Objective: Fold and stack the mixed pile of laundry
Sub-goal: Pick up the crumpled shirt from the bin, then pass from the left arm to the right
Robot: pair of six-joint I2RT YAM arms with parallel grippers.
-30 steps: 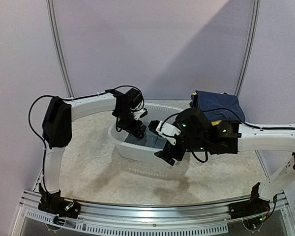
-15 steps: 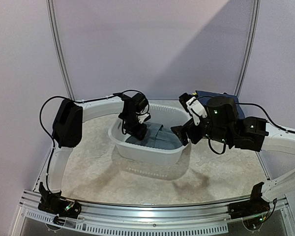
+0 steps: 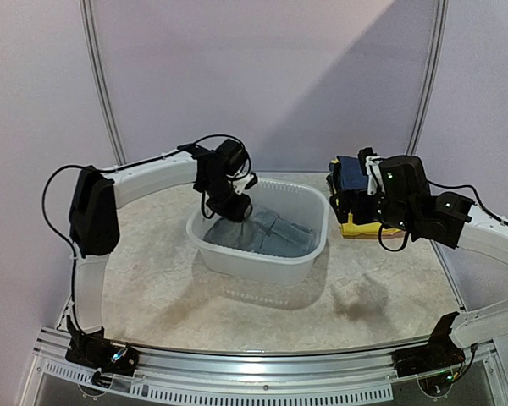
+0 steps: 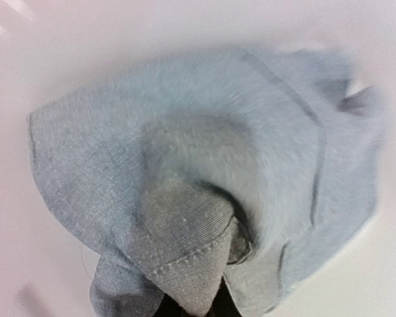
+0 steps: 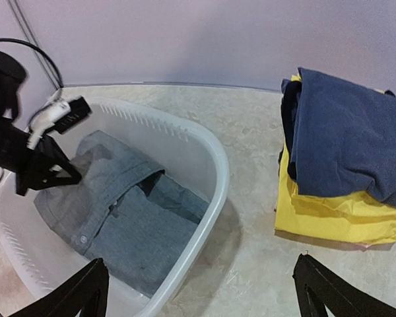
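A grey shirt lies crumpled in the white basin. My left gripper reaches down into the basin's left end and is shut on a fold of the grey shirt, pinched at its tips. A folded stack stands to the right of the basin: a navy garment on top of a yellow one. My right gripper hovers open and empty above the table between the basin rim and the stack. It overlaps the stack in the top view.
The beige tabletop runs around the basin. A lilac wall stands behind, with curved metal rails on both sides. The left arm's cable loops over the basin's back edge.
The left gripper went from open to shut on the grey shirt in the basin. The right arm swung from over the basin's front back and right to the folded stack, staying open.
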